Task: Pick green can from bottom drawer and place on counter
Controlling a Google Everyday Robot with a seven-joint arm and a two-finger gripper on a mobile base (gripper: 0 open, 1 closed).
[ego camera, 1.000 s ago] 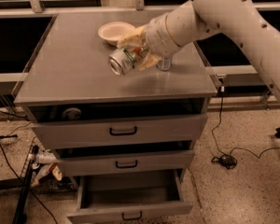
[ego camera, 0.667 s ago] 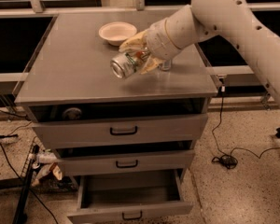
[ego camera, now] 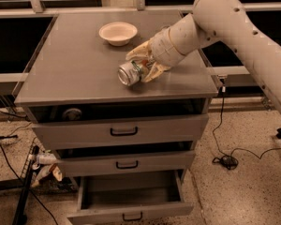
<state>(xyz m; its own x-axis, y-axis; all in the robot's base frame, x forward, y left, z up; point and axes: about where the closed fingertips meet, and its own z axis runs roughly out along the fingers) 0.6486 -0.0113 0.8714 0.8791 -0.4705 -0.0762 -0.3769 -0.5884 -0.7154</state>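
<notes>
Well, the counter [ego camera: 75, 64] takes up most of the view, a broad grey top. My arm [ego camera: 253, 36] comes in over the counter's right edge and slants down toward its middle. Under the counter, the bottom drawer [ego camera: 131, 196] of 3 stands pulled out, and the can is no longer in it. A pale bowl [ego camera: 118, 33] sits toward the counter's back, left of my wrist.

My claw [ego camera: 141, 65] hangs low over the counter, right of its middle and nearer its front edge than its back. Its 2 fingers are pinched on the can [ego camera: 129, 74], 1 above and 1 below. The can sticks out of the claw toward the counter's left. It lies on its side, its long axis running roughly along the counter's front edge, silvery end face turned left and a little forward. I cannot tell whether the can touches the counter or hangs just above it.

I judge the pick done and the placing nearly so. The next move turns on that sideways axis. Let go like this and the can could roll toward the counter's front edge, so I would want it set down gently or stood upright first.
</notes>
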